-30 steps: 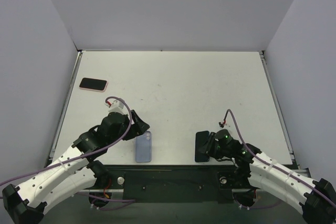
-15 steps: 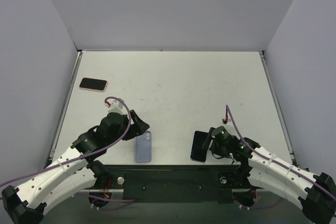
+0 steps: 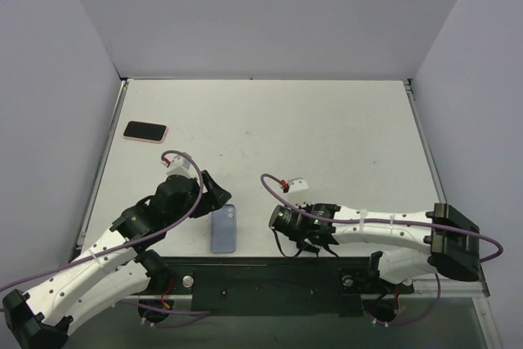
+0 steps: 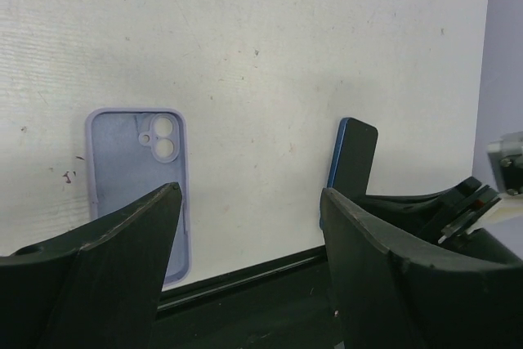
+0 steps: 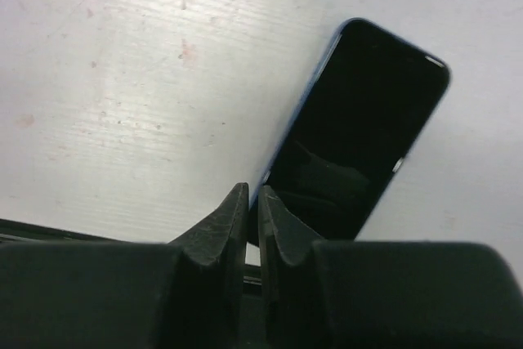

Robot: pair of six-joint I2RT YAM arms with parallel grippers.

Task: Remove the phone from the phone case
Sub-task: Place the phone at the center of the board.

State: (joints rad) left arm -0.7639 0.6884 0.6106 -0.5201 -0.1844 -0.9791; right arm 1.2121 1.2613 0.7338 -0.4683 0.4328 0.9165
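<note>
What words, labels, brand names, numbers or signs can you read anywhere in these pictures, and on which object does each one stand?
No text can be read in any view.
The lavender phone case shows only its camera cut-outs and no lettering.
The blue phone has a dark, blank screen.
The pink-cased phone at the far left also has a dark screen; any marking on it is too small to tell.

No legible text, labels, brands or numbers anywhere.
</note>
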